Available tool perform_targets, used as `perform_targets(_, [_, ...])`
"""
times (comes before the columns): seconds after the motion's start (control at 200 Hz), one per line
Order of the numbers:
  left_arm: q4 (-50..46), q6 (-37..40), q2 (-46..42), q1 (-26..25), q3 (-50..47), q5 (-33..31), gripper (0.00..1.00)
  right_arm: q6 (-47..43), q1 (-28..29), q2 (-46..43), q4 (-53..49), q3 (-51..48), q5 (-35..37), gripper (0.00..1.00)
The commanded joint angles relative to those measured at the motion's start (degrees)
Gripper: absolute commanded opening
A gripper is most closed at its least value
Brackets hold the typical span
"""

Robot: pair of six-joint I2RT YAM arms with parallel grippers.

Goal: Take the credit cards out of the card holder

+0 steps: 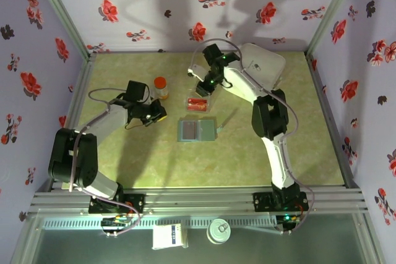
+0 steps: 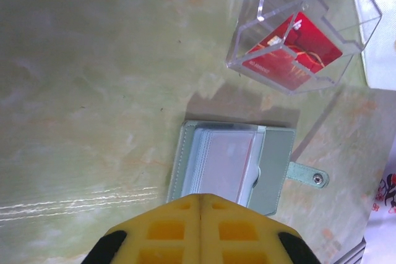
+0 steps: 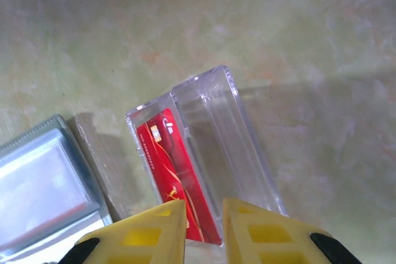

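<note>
The grey-blue card holder [image 1: 197, 130] lies open on the table, its clear sleeves [image 2: 228, 164] facing up. What the sleeves hold is unclear. One red credit card [image 3: 168, 165] lies inside the clear plastic box [image 3: 213, 134] just beyond the holder. My right gripper [image 3: 203, 205] hovers over the far edge of that box, open by a narrow gap, nothing between its fingers. My left gripper [image 2: 200, 197] is shut and empty, its tip off to the left of the holder. From above, the left gripper [image 1: 159, 116] sits left of the holder and the right gripper [image 1: 203, 88] over the box.
An orange-capped bottle [image 1: 161, 86] stands left of the clear box [image 1: 198, 101]. A large white rounded case [image 1: 265, 63] lies at the back right. The holder's strap with its snap [image 2: 308, 176] sticks out to one side. Floral walls enclose the table.
</note>
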Motion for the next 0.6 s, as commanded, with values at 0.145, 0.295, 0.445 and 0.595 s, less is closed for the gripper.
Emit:
perform_targets(0.145, [2.59, -1.20, 3.19, -3.60, 0.87, 1.68, 0.01, 24.26, 0.75, -9.39, 13.96, -15.06, 0.50, 0.20])
perform_targets(0.295, [3.69, -1.27, 4.24, -5.47, 0.58, 1.68, 0.00, 37.82, 1.07, -14.89, 23.12, -26.88, 0.63, 0.18])
perform_targets(0.445, [5.68, -1.73, 4.95, -7.20, -1.00, 1.44, 0.00, 50.12, 1.62, -20.07, 32.94, -38.55, 1.66, 0.18])
perform_targets(0.595, [7.89, -2.91, 5.40, -8.82, -2.80, 0.50, 0.00, 59.09, 3.07, -22.66, 35.61, -44.25, 2.60, 0.19])
